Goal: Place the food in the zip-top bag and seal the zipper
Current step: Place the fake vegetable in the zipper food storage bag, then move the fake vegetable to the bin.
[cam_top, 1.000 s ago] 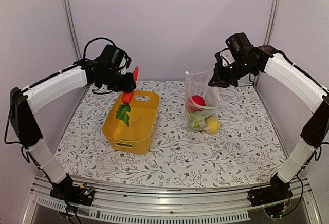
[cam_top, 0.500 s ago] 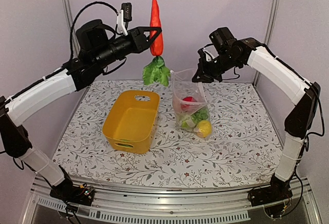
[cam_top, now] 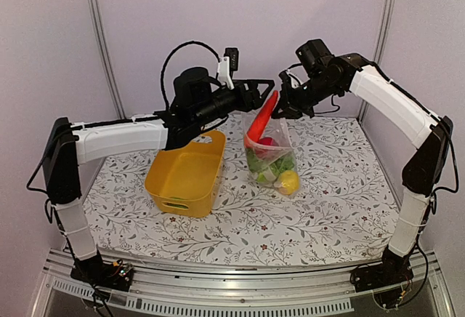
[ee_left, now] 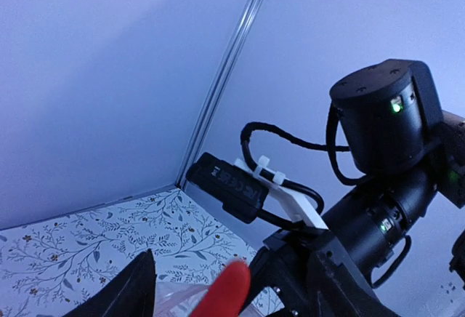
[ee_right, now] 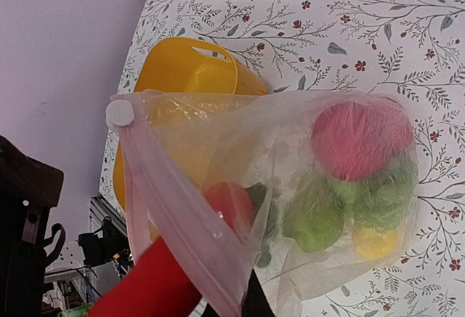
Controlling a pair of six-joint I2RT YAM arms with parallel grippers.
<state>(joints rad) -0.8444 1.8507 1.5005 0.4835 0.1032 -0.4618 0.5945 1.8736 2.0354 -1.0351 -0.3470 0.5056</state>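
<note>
Carrot is the piece in play. Nearest, the yellow basket sits on the worktop with no food showing inside. Just beyond and to its right, the bag stands upright with red, green and yellow food in its bottom. Half a second ago the carrot hung high over the basket. Now it leans leaf-end down in the bag's mouth, so filling looks nearly done and the zipper, not yet closed, comes next. Right hand pinches the bag's top edge, holding it up. Left hand sits at the carrot's tip. Its wrist view cuts the fingers off low, but the hand is opening and has let go. The carrot's leaves blur behind crinkled plastic.
</note>
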